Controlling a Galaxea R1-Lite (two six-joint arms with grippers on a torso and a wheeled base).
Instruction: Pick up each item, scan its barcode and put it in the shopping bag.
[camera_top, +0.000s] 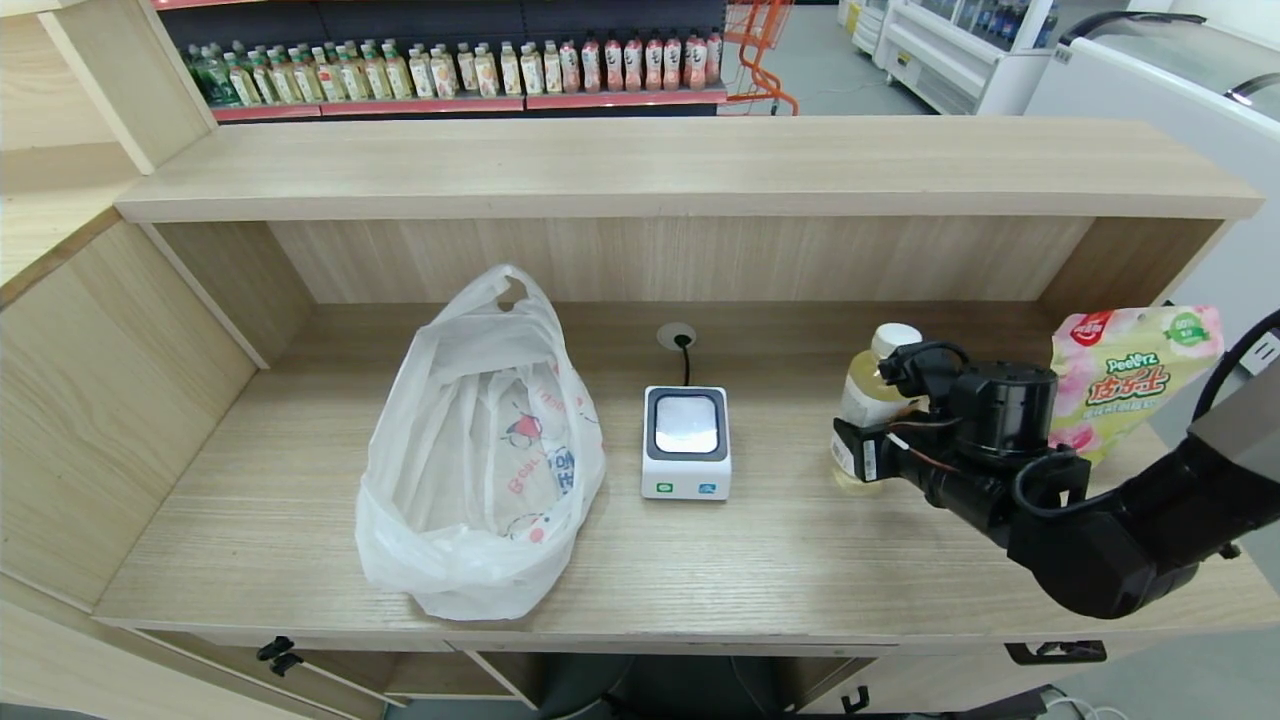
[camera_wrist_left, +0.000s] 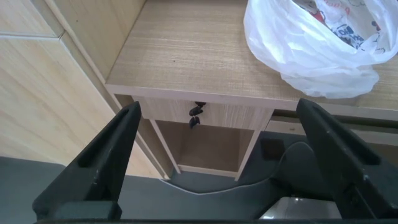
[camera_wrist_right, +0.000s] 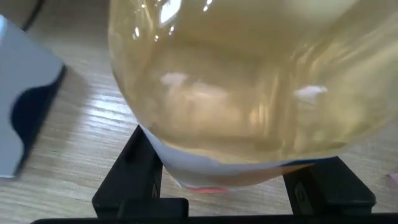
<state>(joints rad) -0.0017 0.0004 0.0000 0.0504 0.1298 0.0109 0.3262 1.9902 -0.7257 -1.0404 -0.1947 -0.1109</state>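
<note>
- Desk (camera_top: 780, 560): light wood-grain top, recessed between side panels of the same wood.
- Raised ledge (camera_top: 680, 165): matching wood, runs along the back of the desk above a wood back panel.
- Cable grommet (camera_top: 676, 335): round, set in the desk top near the back panel.
- Black latch (camera_top: 275, 652): below the desk's front edge.
- Open compartment (camera_wrist_left: 205, 146): under the desk's corner.
- Store shelf (camera_top: 470, 102): beyond the ledge, red-edged, carrying a row of bottled drinks (camera_top: 470, 70).
- Orange cart frame (camera_top: 750, 25): beside the shelf.
- White chest freezers (camera_top: 960, 60): far right, on a grey floor (camera_top: 830, 60).
</note>
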